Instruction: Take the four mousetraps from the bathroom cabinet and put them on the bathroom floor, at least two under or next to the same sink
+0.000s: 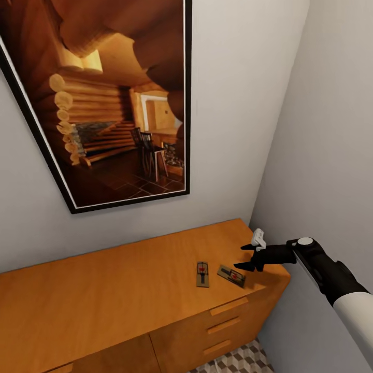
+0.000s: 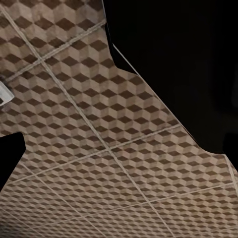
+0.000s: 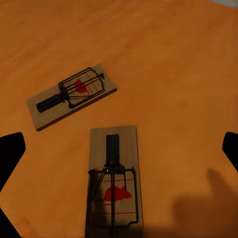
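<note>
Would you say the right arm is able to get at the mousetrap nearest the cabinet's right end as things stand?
Probably yes. The right gripper hangs open just beside the nearer mousetrap on the cabinet top, and in the right wrist view that trap lies between the fingers with nothing over it. The other mousetrap lies apart.

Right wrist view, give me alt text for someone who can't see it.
Two small flat brown wooden mousetraps with dark wire and red marks lie apart on the orange-brown wooden cabinet top, one near and one farther off at an angle. The open right tool's dark fingertips frame the nearer trap.
</note>
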